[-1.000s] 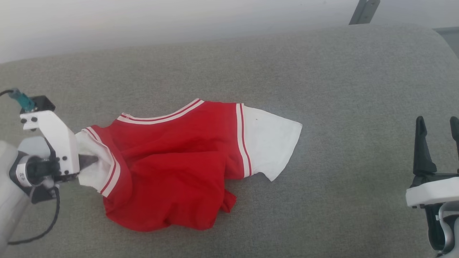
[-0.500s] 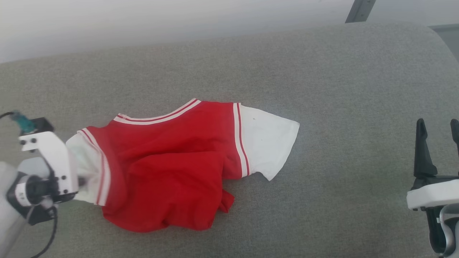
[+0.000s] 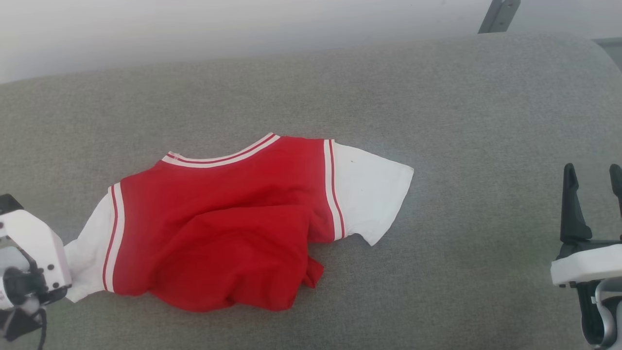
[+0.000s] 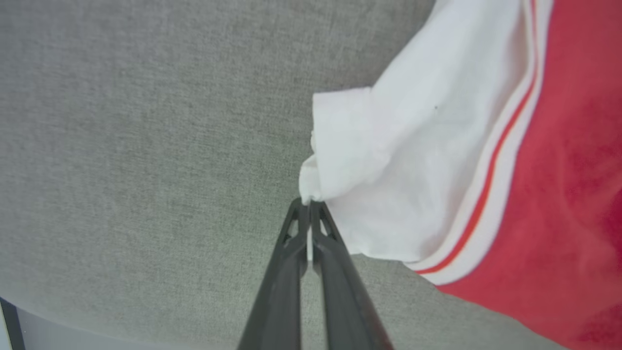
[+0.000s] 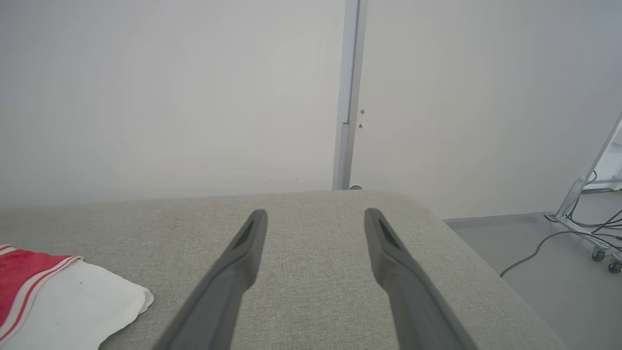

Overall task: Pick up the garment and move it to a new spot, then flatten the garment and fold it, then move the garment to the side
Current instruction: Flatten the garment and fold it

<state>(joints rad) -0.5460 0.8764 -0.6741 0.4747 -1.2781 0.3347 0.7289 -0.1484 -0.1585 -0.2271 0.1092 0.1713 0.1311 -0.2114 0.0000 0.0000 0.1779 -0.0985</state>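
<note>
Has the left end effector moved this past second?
Yes. Against the metal post in the head view, the left end effector has pulled away toward the lower left, drawing the garment out by its sleeve.

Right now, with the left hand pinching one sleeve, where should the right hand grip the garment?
Probably the other white sleeve of the garment, at its outer hem, coming in low from the robot's right. It lies flat with its edge toward the open right hand, opposite the pinch of the left hand, while the red lower edge is bunched.
</note>
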